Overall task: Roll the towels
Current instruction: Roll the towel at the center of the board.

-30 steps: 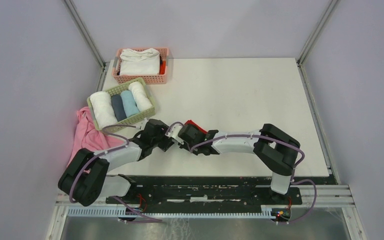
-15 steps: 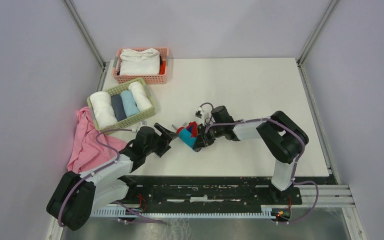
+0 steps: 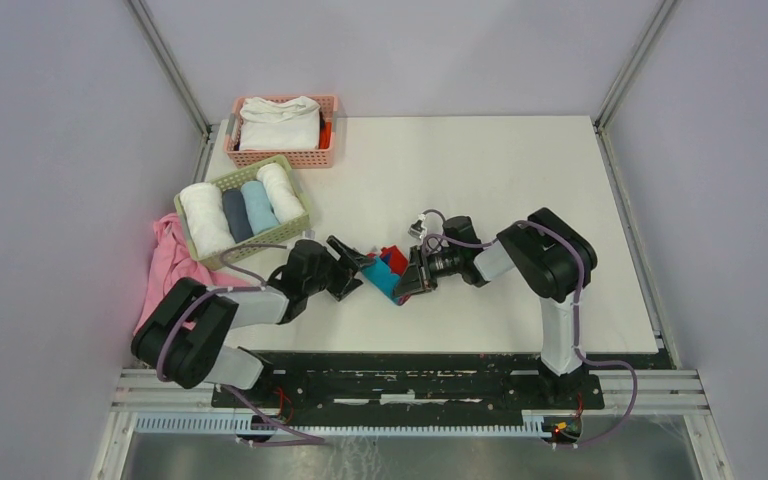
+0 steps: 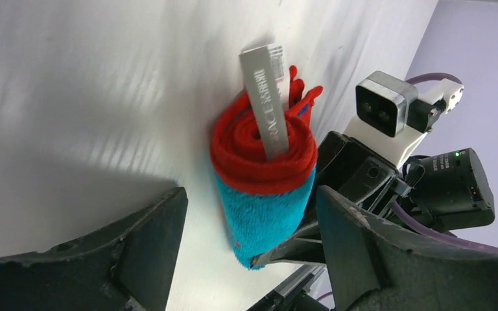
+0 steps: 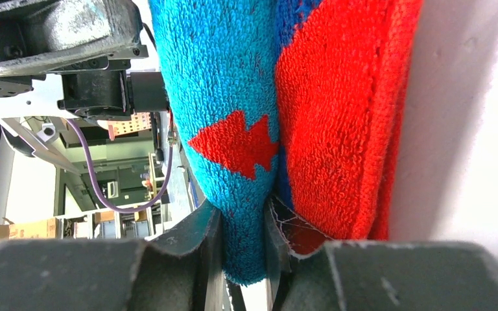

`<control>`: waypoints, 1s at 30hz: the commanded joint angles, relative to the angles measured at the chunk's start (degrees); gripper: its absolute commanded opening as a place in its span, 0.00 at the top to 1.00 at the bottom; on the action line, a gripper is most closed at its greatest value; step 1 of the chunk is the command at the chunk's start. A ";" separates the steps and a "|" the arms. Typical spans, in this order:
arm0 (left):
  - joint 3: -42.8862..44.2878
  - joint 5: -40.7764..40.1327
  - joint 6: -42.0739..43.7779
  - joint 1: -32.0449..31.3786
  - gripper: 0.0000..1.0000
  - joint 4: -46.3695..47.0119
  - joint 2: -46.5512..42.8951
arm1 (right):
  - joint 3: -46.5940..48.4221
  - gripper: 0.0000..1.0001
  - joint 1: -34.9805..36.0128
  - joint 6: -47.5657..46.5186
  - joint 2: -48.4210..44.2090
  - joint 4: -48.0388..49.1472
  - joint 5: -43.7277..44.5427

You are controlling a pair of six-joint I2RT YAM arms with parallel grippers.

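White tabletop [image 3: 520,180] | rolled red-and-teal terry towel [image 3: 392,270] near the near edge, left of centre | right gripper [image 5: 243,233] clenched on its teal outer layer | left gripper [image 4: 251,194] released, jaws spread wide at the roll's red end

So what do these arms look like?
Left arm and right arm have white links, black joints and a looping purple cable each. Left end effector and right end effector are black, two-fingered; a grey camera tops the right wrist.
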 commanded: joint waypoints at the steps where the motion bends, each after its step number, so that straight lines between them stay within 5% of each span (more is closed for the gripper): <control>1: 2.08 2.01 -0.45 0.07 0.23 7.33 5.95 | -2.06 0.77 -0.09 -3.76 2.40 -8.51 5.32; 10: 4.73 0.26 0.63 -1.72 0.54 2.28 12.14 | 0.21 0.59 0.06 -12.86 -7.66 -23.14 11.46; 16: 9.32 -8.19 4.71 -4.29 0.57 -12.71 7.60 | 2.98 0.43 2.49 -23.93 -23.03 -41.49 26.92; 22: 11.71 -14.78 5.05 -5.79 0.57 -22.43 3.32 | 3.89 0.32 10.28 -30.94 -36.25 -47.78 48.72; 30: 11.42 -17.20 1.64 -7.14 0.56 -28.70 0.61 | 8.82 0.32 25.59 -38.31 -32.92 -42.23 63.33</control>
